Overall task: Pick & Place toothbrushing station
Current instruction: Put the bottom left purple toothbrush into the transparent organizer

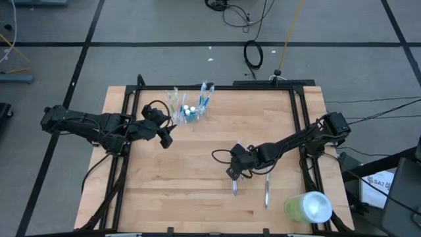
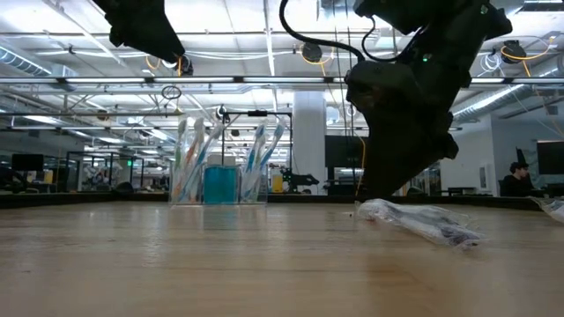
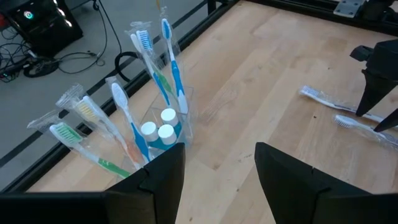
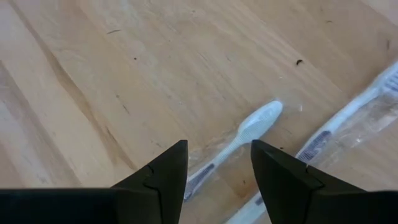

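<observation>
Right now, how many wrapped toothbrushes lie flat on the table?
3. Two clear-wrapped white toothbrushes under the right hand; the other beside them, nearer the lime-green cylinder.

Handle of the wrapped toothbrush [image 4: 239, 140] hidden behind the right pincer [image 4: 219, 163] fingers.

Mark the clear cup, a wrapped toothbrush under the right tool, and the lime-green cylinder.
clear cup [image 3: 166, 134]: left wrist view, front wall.
wrapped toothbrush [image 4: 252, 126]: right wrist view, white head.
lime-green cylinder [image 1: 297, 207]: high view, green side.
</observation>
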